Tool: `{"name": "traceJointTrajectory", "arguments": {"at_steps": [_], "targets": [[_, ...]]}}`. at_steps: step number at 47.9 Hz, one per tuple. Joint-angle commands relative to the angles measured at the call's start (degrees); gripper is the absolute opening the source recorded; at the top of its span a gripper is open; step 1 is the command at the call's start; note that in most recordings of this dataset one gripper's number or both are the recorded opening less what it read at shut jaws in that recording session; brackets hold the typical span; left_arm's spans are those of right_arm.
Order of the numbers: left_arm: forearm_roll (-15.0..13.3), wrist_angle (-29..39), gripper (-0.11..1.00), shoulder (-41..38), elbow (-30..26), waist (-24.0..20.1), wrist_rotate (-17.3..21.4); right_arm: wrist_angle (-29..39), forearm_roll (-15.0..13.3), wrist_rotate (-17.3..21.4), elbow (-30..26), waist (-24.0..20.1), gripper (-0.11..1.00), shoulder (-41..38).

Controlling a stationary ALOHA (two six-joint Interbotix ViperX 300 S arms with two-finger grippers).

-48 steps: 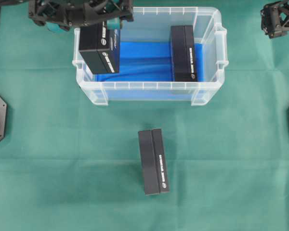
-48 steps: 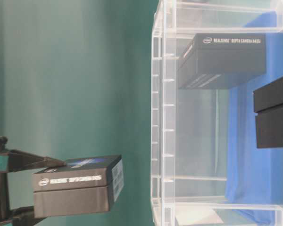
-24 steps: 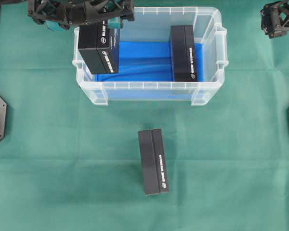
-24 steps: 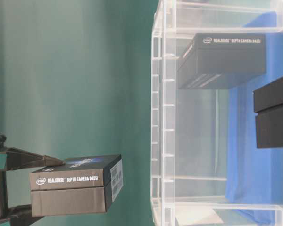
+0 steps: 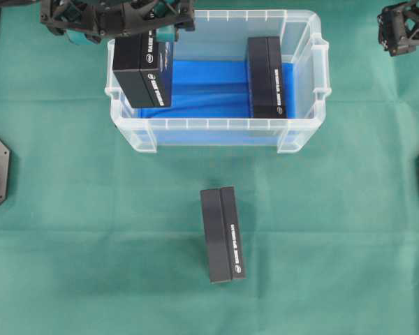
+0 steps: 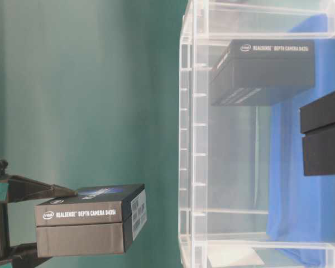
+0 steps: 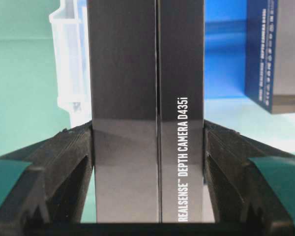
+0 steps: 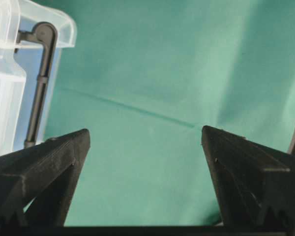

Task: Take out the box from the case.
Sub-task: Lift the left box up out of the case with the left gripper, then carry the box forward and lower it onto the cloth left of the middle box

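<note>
One box (image 5: 222, 234) lies out on the cloth, the left gripper (image 7: 147, 142) pinches a second (image 5: 142, 68) above the case (image 5: 216, 132), a third (image 5: 266, 77) remains inside, and the right gripper (image 8: 145, 142) stands spread wide.

Light was even and soft, w/ only faint shadows on the green cloth (image 5: 91, 209). The clear bin (image 6: 192, 139) showed mild glare. Table-level view was soft, approx. hazy at left; wrist views blurred at near edges.

A green cloth (image 5: 91, 209) covers the whole table.
</note>
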State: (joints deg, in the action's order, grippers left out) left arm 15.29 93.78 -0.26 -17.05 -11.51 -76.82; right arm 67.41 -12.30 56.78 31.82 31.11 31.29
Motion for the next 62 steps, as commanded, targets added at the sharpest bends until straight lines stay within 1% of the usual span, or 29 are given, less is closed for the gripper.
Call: {"name": "traceJointTrajectory", "arguments": {"at_steps": [1,21,32,38,47,54,62], "targets": [[0.7,-0.18,0.61,0.88,-1.85,-0.09,0.0,-0.18,0.0,0.0,-0.53,-0.09,0.91,0.44],[0.7,-0.18,0.61,0.88,-1.76,0.7,-0.18,-0.18,0.0,0.0,-0.53,-0.18,0.91,0.44],[0.7,1.41,0.61,0.88,-1.67,4.04,-1.93,-0.18,0.0,-0.09,-0.53,-0.18,0.91,0.44],[0.7,2.64,0.61,0.88,-1.49,7.03,-4.13,-0.18,0.0,-0.09,-0.53,-0.18,0.91,0.44],[0.7,3.52,0.61,0.7,-1.41,12.39,-8.44,-0.18,0.0,-0.09,-0.53,-0.09,0.91,0.53],[0.7,4.92,0.61,0.53,-1.41,17.4,-13.18,-0.18,0.0,-0.09,-0.53,-0.09,0.91,0.44],[0.7,7.12,0.61,0.0,-1.76,23.64,-20.21,-0.26,0.0,-0.18,-0.53,-0.18,0.91,0.44]]}}
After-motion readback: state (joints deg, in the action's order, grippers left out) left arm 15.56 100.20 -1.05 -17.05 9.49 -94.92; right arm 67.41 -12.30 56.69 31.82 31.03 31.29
